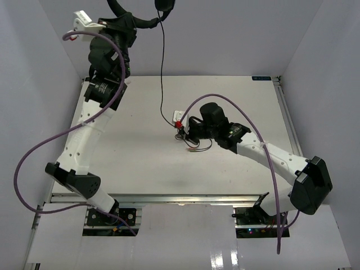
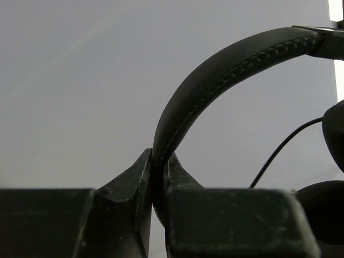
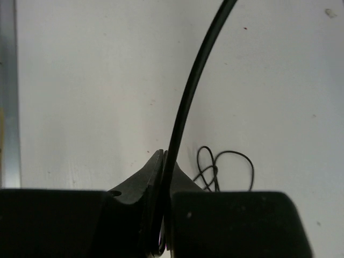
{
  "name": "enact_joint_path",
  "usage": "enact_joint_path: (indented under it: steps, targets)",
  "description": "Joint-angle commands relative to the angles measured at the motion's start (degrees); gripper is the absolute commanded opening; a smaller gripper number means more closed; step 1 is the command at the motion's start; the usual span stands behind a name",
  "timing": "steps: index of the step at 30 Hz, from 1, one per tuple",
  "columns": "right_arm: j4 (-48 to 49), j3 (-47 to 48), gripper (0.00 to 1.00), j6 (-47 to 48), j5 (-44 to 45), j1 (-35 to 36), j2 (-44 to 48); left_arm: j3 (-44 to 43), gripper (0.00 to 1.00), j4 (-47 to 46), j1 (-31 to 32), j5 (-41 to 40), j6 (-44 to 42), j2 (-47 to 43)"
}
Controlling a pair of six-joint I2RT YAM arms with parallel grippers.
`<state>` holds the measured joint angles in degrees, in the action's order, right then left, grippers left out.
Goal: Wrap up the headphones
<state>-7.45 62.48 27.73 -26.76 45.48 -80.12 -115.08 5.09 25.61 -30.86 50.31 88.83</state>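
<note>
Black headphones (image 1: 163,5) hang above the far edge of the counter (image 1: 129,163), headband (image 2: 215,80) clenched in the left tool (image 2: 157,161); the right tool (image 3: 163,158) pinches their cable (image 3: 188,97) mid-counter. Wrapping seems barely begun: no turns wound yet.

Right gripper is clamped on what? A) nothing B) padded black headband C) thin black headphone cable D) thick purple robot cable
C: the right wrist view shows the right gripper shut on the thin black headphone cable, which rises from between its fingers.

headphones (image 1: 164,4) above table (image 1: 129,163) rear edge, cable (image 1: 162,67) down to table centre
</note>
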Motion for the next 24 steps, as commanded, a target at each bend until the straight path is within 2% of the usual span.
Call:
enact_joint_path:
  steps: [1, 7, 13, 16, 20, 24]
  targets:
    - [-13.67, 6.00, 0.08, 11.57, 21.35, 4.66, 1.99, 0.48, 0.00, -1.75, -0.03, -7.18, -6.28, 2.68]
    - [-19.47, 13.01, 0.08, 21.19, 38.00, 10.09, 2.46, 3.98, 0.00, -8.86, -0.03, -15.23, -20.66, 9.20]
    - [-18.57, 17.18, 0.08, 26.38, 46.65, 10.53, 3.37, 8.57, 0.00, -17.48, -0.15, -18.36, -32.57, 13.35]
    - [-18.82, 19.29, 0.08, 27.18, 46.97, 10.16, 5.10, 12.15, 0.00, -21.52, -0.80, -18.45, -37.60, 13.81]
    - [-21.95, 23.37, 0.08, 26.22, 42.62, 10.15, 5.65, 14.16, 0.00, -20.59, -2.52, -17.87, -36.29, 15.84]
    - [-23.26, 28.20, 0.08, 26.18, 41.28, 10.12, 5.32, 16.32, 0.00, -18.31, -3.40, -16.50, -30.22, 16.81]
